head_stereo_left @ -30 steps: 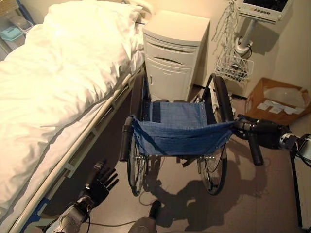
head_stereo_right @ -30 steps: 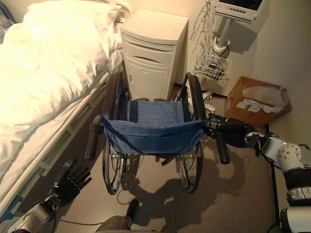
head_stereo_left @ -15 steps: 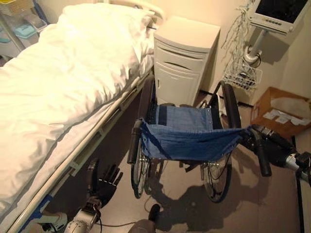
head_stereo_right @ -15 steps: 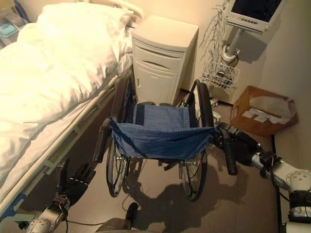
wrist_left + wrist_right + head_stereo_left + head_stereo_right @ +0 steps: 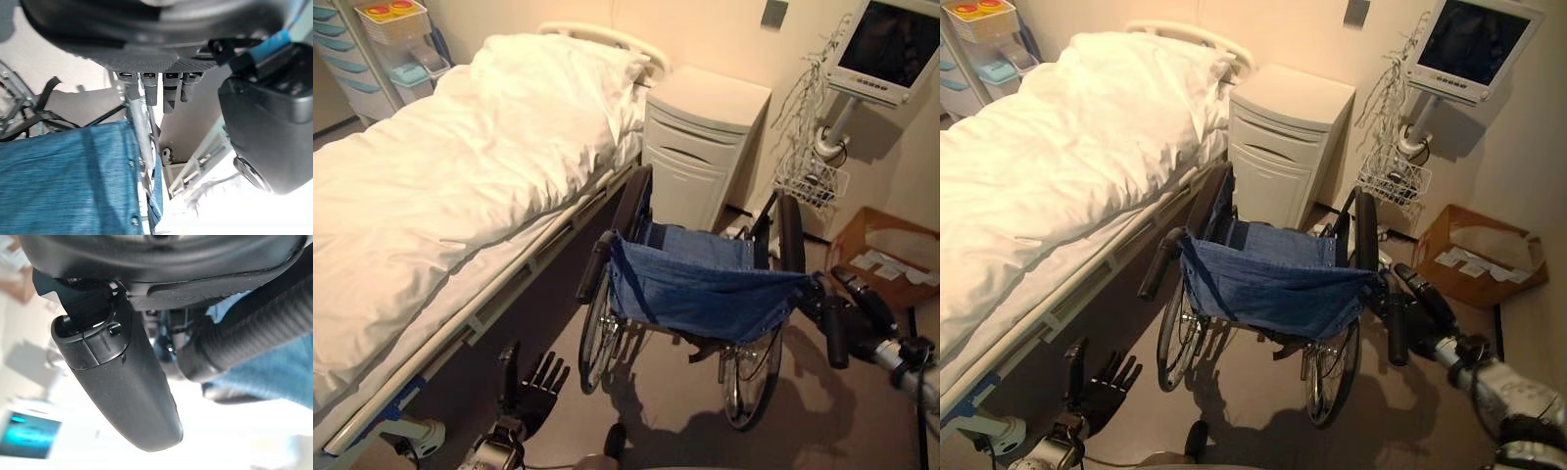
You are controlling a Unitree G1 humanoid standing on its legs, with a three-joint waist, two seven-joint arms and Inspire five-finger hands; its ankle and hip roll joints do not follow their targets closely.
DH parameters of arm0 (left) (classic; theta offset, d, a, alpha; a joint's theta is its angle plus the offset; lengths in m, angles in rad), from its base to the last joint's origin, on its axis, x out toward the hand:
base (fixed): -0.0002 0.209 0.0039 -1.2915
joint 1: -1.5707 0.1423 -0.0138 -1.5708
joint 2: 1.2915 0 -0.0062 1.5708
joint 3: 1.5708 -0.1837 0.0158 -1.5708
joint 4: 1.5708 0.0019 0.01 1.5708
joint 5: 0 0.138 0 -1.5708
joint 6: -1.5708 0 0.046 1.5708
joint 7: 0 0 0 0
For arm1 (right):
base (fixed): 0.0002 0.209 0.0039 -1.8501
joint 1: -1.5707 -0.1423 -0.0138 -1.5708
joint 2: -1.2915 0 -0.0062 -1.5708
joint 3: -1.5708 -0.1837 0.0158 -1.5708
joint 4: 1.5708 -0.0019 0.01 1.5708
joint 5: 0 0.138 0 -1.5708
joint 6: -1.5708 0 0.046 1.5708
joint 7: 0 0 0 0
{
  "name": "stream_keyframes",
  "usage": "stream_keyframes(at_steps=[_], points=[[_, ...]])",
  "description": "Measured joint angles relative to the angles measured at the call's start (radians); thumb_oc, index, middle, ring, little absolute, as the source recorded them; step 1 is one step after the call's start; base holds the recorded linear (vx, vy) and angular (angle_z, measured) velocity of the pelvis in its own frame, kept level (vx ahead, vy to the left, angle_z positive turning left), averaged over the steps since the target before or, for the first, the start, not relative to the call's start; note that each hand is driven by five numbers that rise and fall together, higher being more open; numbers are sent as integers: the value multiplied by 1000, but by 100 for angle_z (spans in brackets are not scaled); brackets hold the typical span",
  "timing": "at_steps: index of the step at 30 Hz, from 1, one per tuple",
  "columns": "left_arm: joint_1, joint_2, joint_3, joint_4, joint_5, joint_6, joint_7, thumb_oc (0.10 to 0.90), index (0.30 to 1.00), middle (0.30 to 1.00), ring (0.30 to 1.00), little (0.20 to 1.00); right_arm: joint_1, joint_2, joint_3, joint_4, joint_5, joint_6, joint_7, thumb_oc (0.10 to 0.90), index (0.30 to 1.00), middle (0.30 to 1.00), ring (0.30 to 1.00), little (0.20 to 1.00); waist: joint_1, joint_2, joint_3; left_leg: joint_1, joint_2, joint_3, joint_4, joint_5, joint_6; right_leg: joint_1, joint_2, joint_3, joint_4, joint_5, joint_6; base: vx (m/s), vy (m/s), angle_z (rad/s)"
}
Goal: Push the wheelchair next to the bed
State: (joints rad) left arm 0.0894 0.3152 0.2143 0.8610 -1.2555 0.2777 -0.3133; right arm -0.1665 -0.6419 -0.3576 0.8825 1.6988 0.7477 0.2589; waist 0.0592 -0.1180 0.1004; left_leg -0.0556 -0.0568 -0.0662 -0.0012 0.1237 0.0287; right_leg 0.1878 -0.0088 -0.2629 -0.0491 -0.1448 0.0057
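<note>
A folding wheelchair with a blue fabric sling seat, black push handles and spoked wheels (image 5: 700, 294) stands on the grey floor just beside the hospital bed with white bedding and a cream side rail (image 5: 440, 186), its left wheel close to the bed frame and its front facing a white bedside cabinet with drawers (image 5: 700, 142). The robot's right hand (image 5: 1425, 311) is at the wheelchair's right push handle (image 5: 1397, 333), with its fingers open beside the ribbed black grip, as the right wrist view shows with the grip (image 5: 254, 333) lying against the palm. The left hand (image 5: 530, 387) hangs low beside the wheelchair's left wheel, clear of the frame, fingers straight and spread, grasping nothing. Beyond the wheelchair's right side sit a brown cardboard box (image 5: 886, 259), a white wire basket (image 5: 811, 176) and a wall-mounted monitor (image 5: 891, 49).
</note>
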Motion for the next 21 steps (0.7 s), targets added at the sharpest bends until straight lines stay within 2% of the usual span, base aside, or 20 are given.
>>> stream_keyframes(at_steps=[1, 2, 4, 7, 8, 12, 15, 17, 18, 20, 21], points=[[0, -2, -2, 5, 5, 4, 0, 800, 900, 900, 900, 900, 3, 14, -5, 0, 0, -6, 9, 800, 900, 900, 900, 900, 2, -3, 1, 4, 0, 6, 18, -22, 2, 0, -4, 3, 0, 4, 2, 2, 14, -13], [0, -15, -3, 6, 6, 9, -1, 800, 900, 900, 900, 900, 7, 20, -23, -1, 0, -7, 18, 800, 900, 900, 900, 900, -1, 10, 6, 8, 4, 12, 17, -47, 0, 7, 3, 7, 3, 7, 6, 0, 17, 5], [0, -39, -4, 6, 6, 12, -7, 800, 900, 900, 900, 900, 15, 52, -67, 20, 1, -18, 31, 800, 900, 900, 900, 900, -1, 16, 7, 40, 4, -2, -37, -28, 11, 12, 4, 7, 3, 11, 15, 1, 31, 10], [0, -55, -9, 6, 14, 11, -13, 800, 900, 900, 900, 900, 20, 64, -73, 49, 1, -48, 65, 800, 900, 900, 900, 900, -2, 22, 9, 59, 3, -9, -78, -7, 14, 15, 1, 7, 2, 14, 24, 2, 24, 10], [1, -56, -9, 6, 30, 10, -13, 800, 900, 900, 900, 900, 24, 78, -73, 58, 3, -59, 70, 800, 900, 900, 900, 900, -2, 32, 15, 59, 3, -10, -88, -6, 17, 14, 1, 8, 3, 15, 26, 0, 0, 0], [3, -60, -11, 10, 47, -1, -13, 800, 900, 900, 900, 900, 51, 135, -66, 28, 33, -121, 58, 800, 900, 900, 900, 900, -1, 30, 13, 62, 3, -8, -96, -6, 18, 16, 2, 11, 4, 15, 27, 0, 0, 0], [9, -67, -30, 10, 70, -14, -11, 800, 900, 900, 900, 900, 14, 178, -103, 26, -280, -249, 118, 800, 900, 900, 900, 900, -8, 33, 11, 67, 3, -6, -96, -6, 17, 18, 1, 11, 10, 16, 27, -10, -5, 0], [12, -67, -55, 11, 79, -25, -11, 800, 900, 900, 900, 900, -22, 139, -103, 62, -518, -367, 165, 800, 900, 900, 900, 900, -7, 35, 10, 67, 2, -6, -94, -5, 17, 16, 0, 10, 17, 16, 29, 0, 0, 0], [13, -67, -55, 12, 81, -26, -11, 800, 900, 900, 900, 900, -28, 129, -99, 61, -570, -387, 166, 800, 900, 900, 900, 900, -7, 34, 10, 67, 2, -6, -94, -5, 17, 16, 0, 9, 17, 17, 30, 0, 0, 0], [13, -66, -62, 23, 82, -45, -11, 800, 900, 900, 900, 900, -44, 95, -60, 51, -786, -548, 156, 800, 900, 900, 900, 900, -8, 32, 9, 66, 1, -4, -92, -5, 17, 16, 0, 8, 19, 17, 30, 0, 0, 0], [14, -66, -63, 23, 82, -47, -11, 800, 900, 900, 900, 900, -42, 91, -53, 33, -836, -609, 138, 800, 900, 900, 900, 900, -8, 32, 9, 66, 1, -3, -92, -6, 17, 16, 0, 8, 19, 17, 30, 0, 0, 0]])
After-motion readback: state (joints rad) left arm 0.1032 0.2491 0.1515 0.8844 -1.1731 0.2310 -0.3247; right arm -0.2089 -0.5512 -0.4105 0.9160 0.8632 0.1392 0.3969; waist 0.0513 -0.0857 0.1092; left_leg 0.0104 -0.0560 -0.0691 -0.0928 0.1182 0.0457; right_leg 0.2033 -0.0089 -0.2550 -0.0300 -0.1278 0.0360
